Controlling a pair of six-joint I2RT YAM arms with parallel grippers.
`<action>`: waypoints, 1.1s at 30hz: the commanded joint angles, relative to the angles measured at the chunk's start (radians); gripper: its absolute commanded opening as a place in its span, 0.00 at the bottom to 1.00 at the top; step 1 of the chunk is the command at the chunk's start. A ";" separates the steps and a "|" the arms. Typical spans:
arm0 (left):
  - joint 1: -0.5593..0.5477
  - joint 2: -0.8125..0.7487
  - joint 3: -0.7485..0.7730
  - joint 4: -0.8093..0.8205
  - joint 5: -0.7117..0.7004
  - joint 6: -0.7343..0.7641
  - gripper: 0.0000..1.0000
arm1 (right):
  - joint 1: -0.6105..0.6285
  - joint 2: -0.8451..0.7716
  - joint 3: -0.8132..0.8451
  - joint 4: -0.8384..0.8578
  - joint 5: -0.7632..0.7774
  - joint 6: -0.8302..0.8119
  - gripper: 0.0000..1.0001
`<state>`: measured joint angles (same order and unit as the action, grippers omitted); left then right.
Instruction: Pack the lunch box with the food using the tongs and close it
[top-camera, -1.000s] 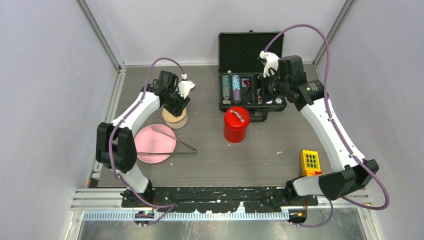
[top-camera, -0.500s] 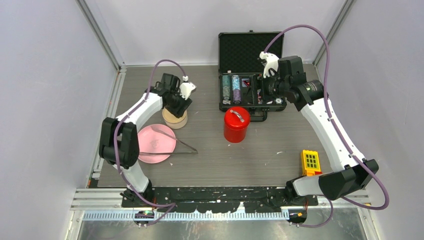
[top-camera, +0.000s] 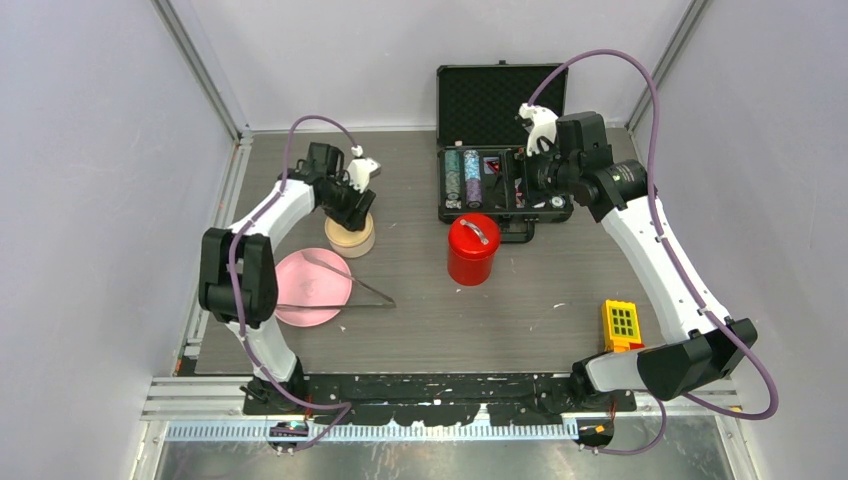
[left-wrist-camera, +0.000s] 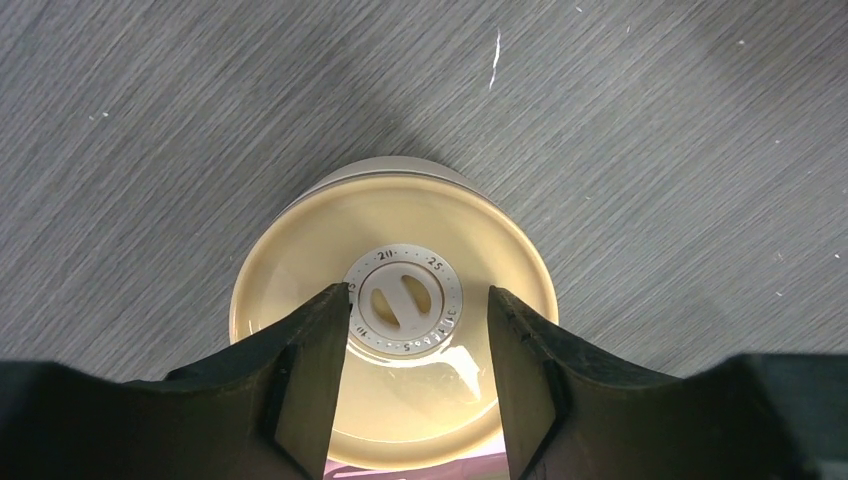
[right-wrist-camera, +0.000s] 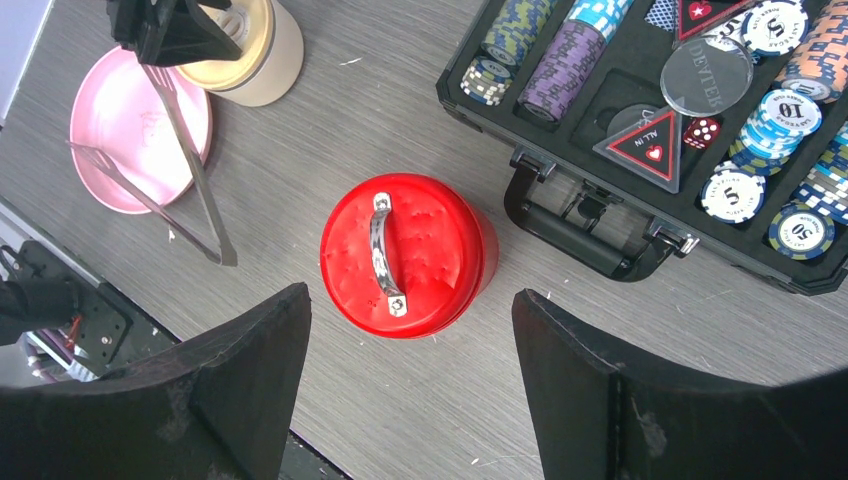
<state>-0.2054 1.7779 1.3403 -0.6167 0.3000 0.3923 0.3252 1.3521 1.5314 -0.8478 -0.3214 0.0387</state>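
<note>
Barely anything has changed since the earlier shot; only the left arm has moved. The left gripper (left-wrist-camera: 412, 300) has crept a touch toward 11 o'clock over the bowl (top-camera: 349, 240). Its elbow has hardly moved. Everything else sits where it was, right arm included.

The left wrist view looks straight down on the bowl's beige lid (left-wrist-camera: 480, 250), which is on. The left fingers (left-wrist-camera: 305, 380) stand partly apart, one on each side of the little numbered dial (left-wrist-camera: 405, 300) in the middle of the lid. Nothing is gripped between them. Can't tell whether they touch the lid.

The right gripper (right-wrist-camera: 410, 300) hangs in the air over the case (top-camera: 500, 110), at 1 o'clock from the canister (top-camera: 472, 250). The right fingers (right-wrist-camera: 240, 400) are spread wide and empty. The canister's red top with the metal handle is on. It stands near the middle of the counter, with the bowl well apart at its 9 o'clock.

The tongs (top-camera: 335, 280) lie across the pink plate (top-camera: 300, 300), which is at the bowl's 7 o'clock. Both tips are over the plate, and the joined end is off the rim on the counter at the plate's 4 o'clock. Nothing is holding them.

The open black case of poker chips is just beside the canister at 12 o'clock. A yellow and red block toy (top-camera: 621, 325) sits well off at the canister's 4 o'clock.
</note>
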 joint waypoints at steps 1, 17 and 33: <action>0.021 0.077 -0.049 -0.096 0.048 -0.013 0.56 | -0.002 -0.018 0.019 0.010 -0.006 -0.013 0.78; 0.090 -0.096 0.156 -0.254 0.125 0.041 0.71 | -0.002 -0.050 -0.052 -0.094 0.015 -0.138 0.78; 0.333 0.161 0.314 -0.365 0.373 0.196 0.68 | 0.047 -0.110 -0.365 -0.027 0.063 -0.199 0.78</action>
<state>0.1383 1.9125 1.6615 -0.9577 0.5541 0.5850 0.3538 1.2568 1.2007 -0.9516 -0.2928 -0.1440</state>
